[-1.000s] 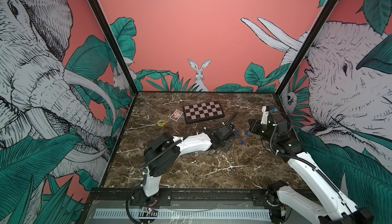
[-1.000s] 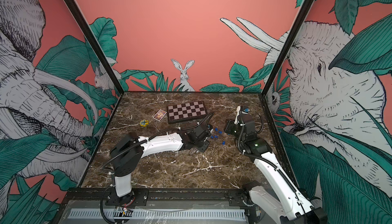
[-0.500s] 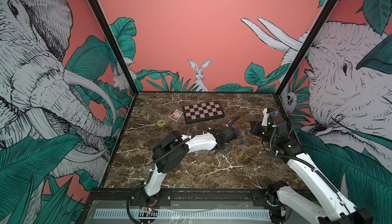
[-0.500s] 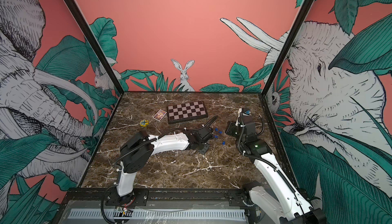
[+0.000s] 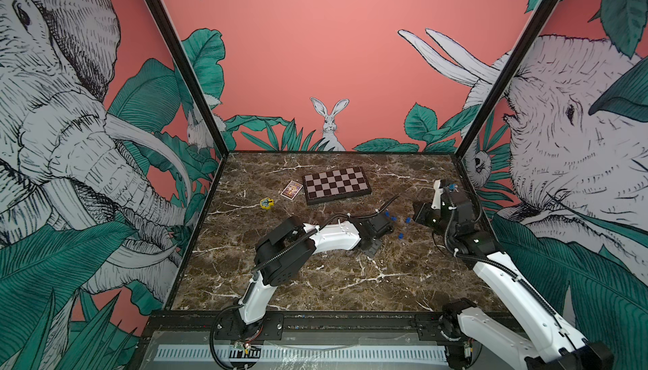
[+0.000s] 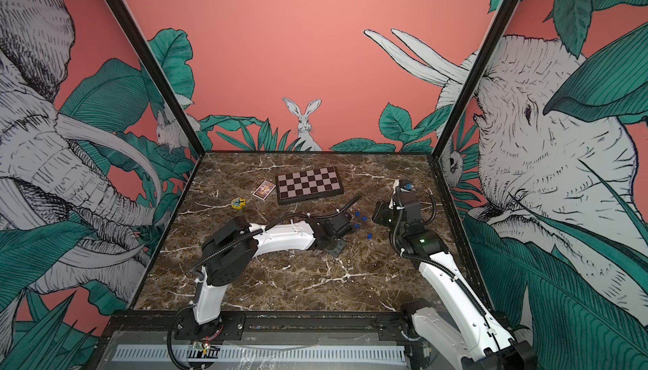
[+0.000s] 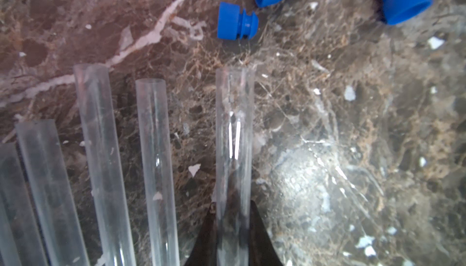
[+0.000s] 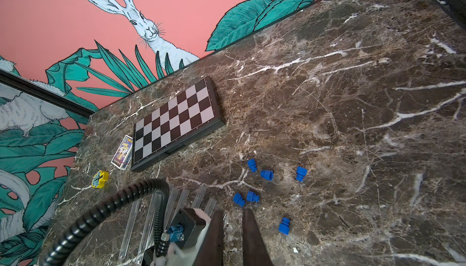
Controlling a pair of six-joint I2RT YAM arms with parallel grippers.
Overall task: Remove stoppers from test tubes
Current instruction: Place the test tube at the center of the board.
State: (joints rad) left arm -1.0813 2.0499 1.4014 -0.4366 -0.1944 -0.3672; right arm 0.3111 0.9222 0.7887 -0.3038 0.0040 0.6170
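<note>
Row of clear, open-mouthed test tubes (image 7: 97,151) lies side by side on the brown marble counter (image 5: 333,287), with nothing visible inside them. In the left wrist view four of them show beside a fifth test tube (image 7: 235,126), gripped partway along its length by the dark jaws of the left gripper (image 7: 233,217). Its bare mouth points toward the loose stoppers (image 8: 266,174). Whether it rests on the counter or is lifted off it cannot be told.

Six of these bright blue stoppers lie scattered on the counter in the right wrist view, apart from every tube. Three of them sit just beyond the tube mouths in the left wrist view.

Left arm (image 5: 333,238) reaches low across the middle of the counter from its base at the near edge. Its elbow is raised, its white forearm stretches toward the right side, and its wrist dips close to the surface above the tubes. Right arm (image 5: 508,280) rises from the near right corner and leans toward the far wall, with its wrist held above the counter near the right edge. The right gripper (image 8: 233,213) points down toward the stoppers, its jaws drawn nearly together on nothing.

Beyond the stoppers, toward the far wall, sit a folded chessboard (image 5: 336,185), a small card box (image 5: 291,189) just beside it, and a yellow toy (image 5: 266,203) nearer the left wall.
</note>
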